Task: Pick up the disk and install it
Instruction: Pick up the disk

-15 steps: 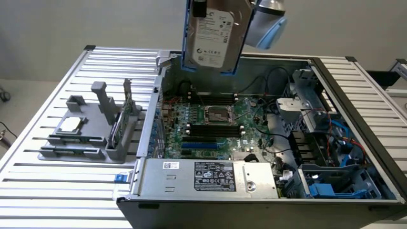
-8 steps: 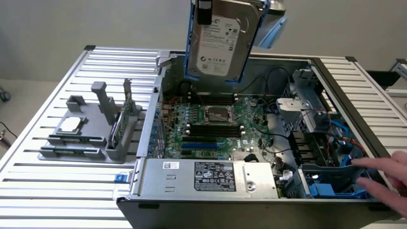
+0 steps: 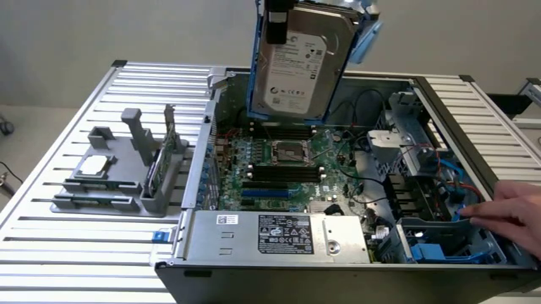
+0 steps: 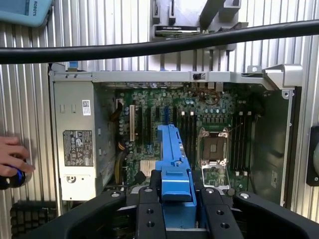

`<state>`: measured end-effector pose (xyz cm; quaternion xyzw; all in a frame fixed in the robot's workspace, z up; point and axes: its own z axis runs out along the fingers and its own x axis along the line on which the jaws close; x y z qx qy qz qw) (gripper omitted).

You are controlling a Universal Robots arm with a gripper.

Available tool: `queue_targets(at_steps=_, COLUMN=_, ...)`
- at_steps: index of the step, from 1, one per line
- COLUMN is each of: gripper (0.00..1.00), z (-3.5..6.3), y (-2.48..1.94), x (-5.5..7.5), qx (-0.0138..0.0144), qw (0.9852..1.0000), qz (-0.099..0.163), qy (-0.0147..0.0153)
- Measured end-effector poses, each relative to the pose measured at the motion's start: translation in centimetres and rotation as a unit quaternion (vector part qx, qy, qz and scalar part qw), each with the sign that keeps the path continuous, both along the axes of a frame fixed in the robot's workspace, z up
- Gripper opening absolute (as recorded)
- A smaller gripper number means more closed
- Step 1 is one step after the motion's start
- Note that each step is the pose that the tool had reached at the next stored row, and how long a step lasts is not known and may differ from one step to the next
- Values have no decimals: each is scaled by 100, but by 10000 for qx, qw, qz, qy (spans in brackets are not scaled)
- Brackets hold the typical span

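Above the open case (image 3: 338,285), the end effector (image 4: 182,201) clamps the disk (image 3: 300,63) by its blue edge, clear of the walls; a hand (image 3: 515,212) occupies one corner.

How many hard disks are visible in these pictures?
1. The disk is gripped by the robot's hand in the air above the open computer case. More disks may be hidden inside the case.
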<state>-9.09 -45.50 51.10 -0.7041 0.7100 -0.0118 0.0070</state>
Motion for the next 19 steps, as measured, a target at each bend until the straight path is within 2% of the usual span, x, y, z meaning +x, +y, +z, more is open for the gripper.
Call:
queue_targets(at_steps=8, gripper=33, z=-4, y=-225, x=33, qx=-10, qw=10000, qz=0, qy=0)
queue_targets(at_steps=17, gripper=33, z=-9, y=-560, x=82, qx=-11, qw=10000, qz=0, qy=0)
queue_targets(at_steps=19, gripper=33, z=-11, y=-617, x=118, qx=-11, qw=10000, qz=0, qy=-1)
